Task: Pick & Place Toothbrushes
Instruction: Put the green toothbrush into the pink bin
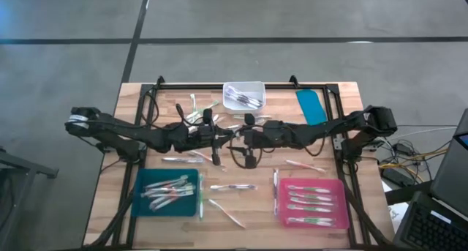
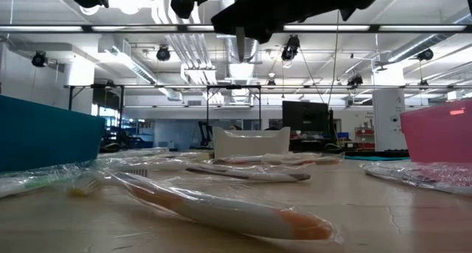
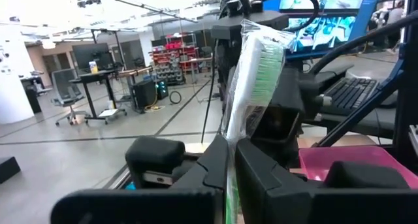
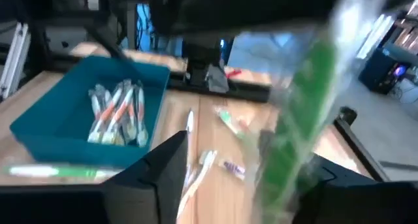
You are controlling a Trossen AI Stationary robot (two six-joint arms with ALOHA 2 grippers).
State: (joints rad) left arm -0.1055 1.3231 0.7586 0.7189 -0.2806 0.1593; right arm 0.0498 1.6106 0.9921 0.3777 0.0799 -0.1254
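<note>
The wooden worktop [image 1: 110, 200] carries scattered toothbrushes [image 1: 232, 186]; the left gripper's fingers seemingly pinch one green toothbrush [image 3: 251, 93] above it.

No text, label, brand or number can be read anywhere in these views.

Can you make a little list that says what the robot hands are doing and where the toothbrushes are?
left hand: shut on a green toothbrush, mid-table
right hand: meets the left hand; a green wrapped brush is blurry at its fingers
teal tray: holds several toothbrushes
pink tray: toothbrushes in a row
white bin: a few inside
table: loose toothbrushes scattered
</note>
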